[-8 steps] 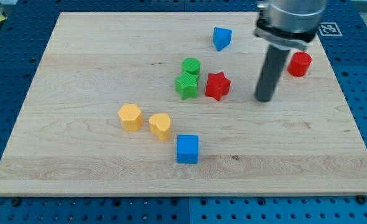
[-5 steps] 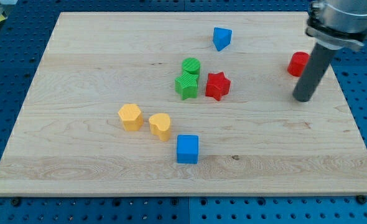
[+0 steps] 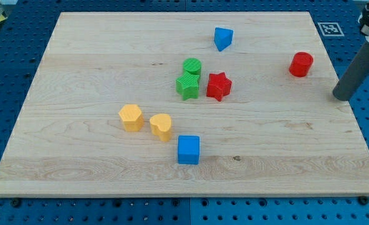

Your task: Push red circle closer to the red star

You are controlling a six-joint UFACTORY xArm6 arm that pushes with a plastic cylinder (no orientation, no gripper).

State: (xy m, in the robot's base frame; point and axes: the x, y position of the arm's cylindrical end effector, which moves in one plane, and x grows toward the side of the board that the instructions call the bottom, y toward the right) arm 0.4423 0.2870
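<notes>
The red circle (image 3: 301,64) stands on the wooden board (image 3: 97,56) near its right edge, in the upper part of the view. The red star (image 3: 219,86) lies near the board's middle, well to the circle's left and slightly lower. My tip (image 3: 342,97) is at the board's right edge, to the right of and below the red circle, apart from it.
A green circle (image 3: 192,66) and a green star (image 3: 187,85) touch each other just left of the red star. A blue block (image 3: 222,38) lies toward the top. Two yellow blocks (image 3: 131,117) (image 3: 161,127) and a blue cube (image 3: 188,149) lie at lower left.
My tip has moved to the view's right, from between the red star and the red circle, past the circle's lower side, to the board's right edge. No block has moved.
</notes>
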